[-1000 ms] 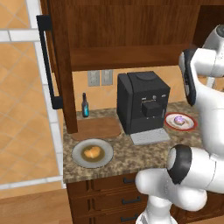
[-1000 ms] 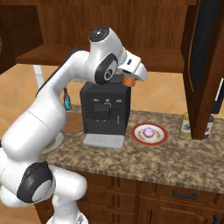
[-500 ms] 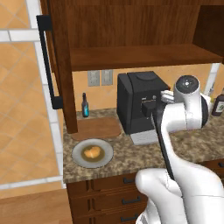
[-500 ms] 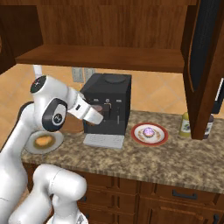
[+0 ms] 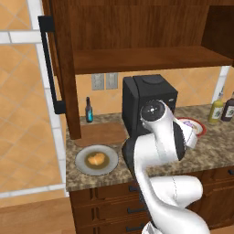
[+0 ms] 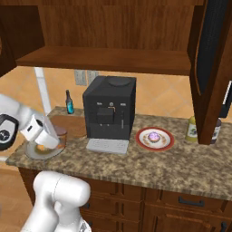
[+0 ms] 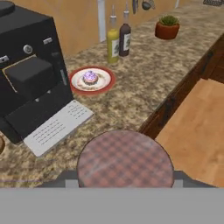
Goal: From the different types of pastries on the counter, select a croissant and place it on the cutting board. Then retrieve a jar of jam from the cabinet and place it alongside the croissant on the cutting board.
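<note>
Brown speckled counter (image 5: 215,137) runs under an open wooden cabinet (image 5: 137,59), and a black coffee machine (image 5: 148,105) stands in the middle of it. The job looks about half done. The jar of jam (image 6: 62,134) is out of the cabinet, and the claw (image 7: 125,177) is pinching it from both sides, so the jar's checked lid sits right between the fingers.

The claw holds the jar low, left of the coffee machine and just over the grey plate. The cutting board is bare. The croissant (image 5: 96,159) is still on the grey plate (image 5: 82,164), left of the coffee machine and in front of the board. The pink pastry (image 5: 195,128) sits on the coffee machine's other side. I think the jar and the croissant both need to go on the board.
</note>
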